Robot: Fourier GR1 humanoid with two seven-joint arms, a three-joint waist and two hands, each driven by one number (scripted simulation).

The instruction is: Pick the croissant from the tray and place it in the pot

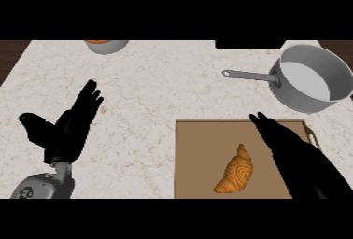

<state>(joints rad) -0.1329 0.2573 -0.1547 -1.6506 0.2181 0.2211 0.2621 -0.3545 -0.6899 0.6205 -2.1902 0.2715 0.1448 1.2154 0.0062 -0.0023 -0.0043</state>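
On the tray, the croissant lies untouched, the right hand just beside it, fingers straight and released. The reach is in hand; next they must curl round it, then carry it to the pot beyond the tray

Partly concealed or cropped: tray, its right side hidden beneath the right hand and its near edge cut off below; bowl with orange contents and a black object, both cropped at the top; pot rim clipped at right.
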